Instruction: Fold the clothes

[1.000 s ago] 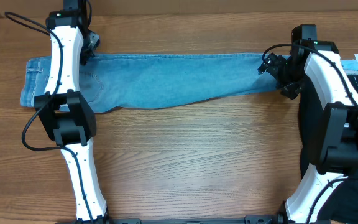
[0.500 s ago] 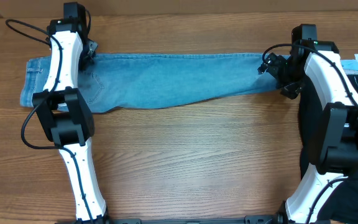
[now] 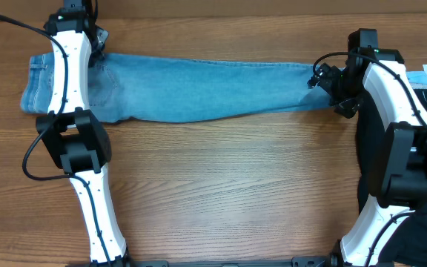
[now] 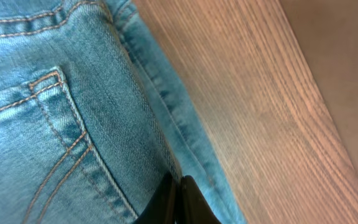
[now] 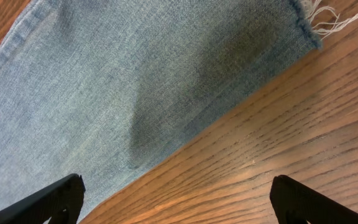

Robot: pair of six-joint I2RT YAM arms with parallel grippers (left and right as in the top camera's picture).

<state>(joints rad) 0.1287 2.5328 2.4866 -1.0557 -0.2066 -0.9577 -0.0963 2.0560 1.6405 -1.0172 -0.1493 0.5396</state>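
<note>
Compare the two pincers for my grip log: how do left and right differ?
The left pincer is shut, pinching the jeans at the edge beside the back pocket; the right pincer is open and holds nothing. The left is at the waist end, the right above the frayed hem. Both are over the same jeans, at opposite ends.

Overhead you get even, diffuse light; the table reads matte, shadows faint. Left wrist: jeans stitching crisp, the fingers dark and blurred at the bottom edge. Right wrist: a soft grey shadow patch crosses the denim.
</note>
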